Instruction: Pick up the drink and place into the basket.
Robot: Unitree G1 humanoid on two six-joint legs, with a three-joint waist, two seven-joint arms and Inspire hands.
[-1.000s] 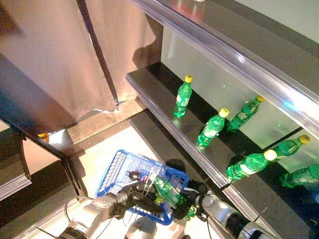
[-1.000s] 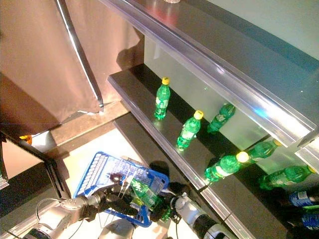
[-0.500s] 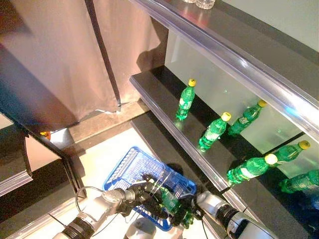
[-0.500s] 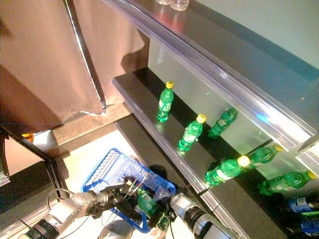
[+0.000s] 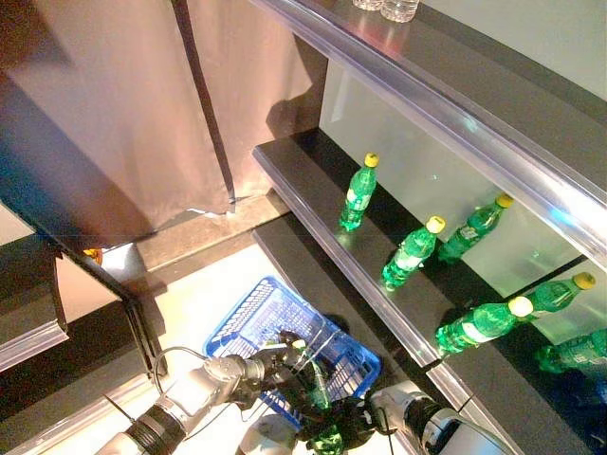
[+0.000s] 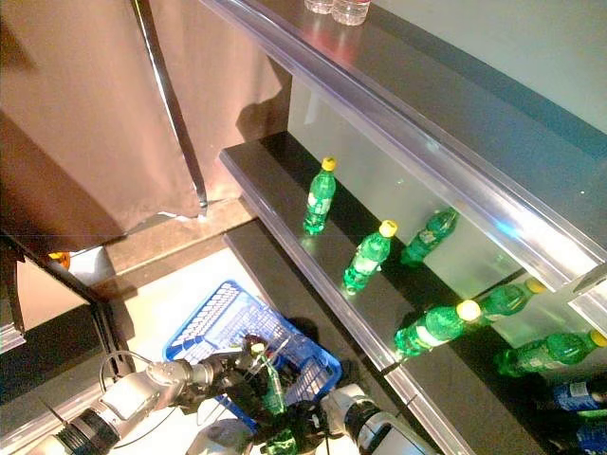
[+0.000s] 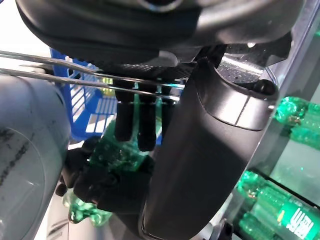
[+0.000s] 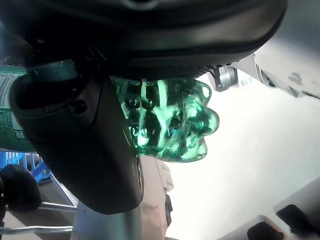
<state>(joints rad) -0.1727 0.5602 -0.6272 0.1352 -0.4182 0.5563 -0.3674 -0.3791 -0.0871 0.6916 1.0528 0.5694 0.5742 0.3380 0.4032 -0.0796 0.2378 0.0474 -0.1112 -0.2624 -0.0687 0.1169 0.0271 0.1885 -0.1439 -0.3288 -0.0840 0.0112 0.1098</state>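
Because the basket must stay put under the drop, the left hand point(image 5: 270, 365) curls round the wire handle point(image 5: 318, 365) of the blue basket point(image 5: 248, 322), while the right hand point(image 5: 356, 417) grips the green drink bottle point(image 5: 325, 431) at the near rim. Several green bottles point(image 5: 355, 192) stand on the shelf point(image 5: 313, 194) beyond. In the left wrist view, the handle wires point(image 7: 75, 70) cross the opening and may obstruct. In the right wrist view, fingers point(image 8: 75, 145) wrap the bottle, its base point(image 8: 172, 120) protruding.
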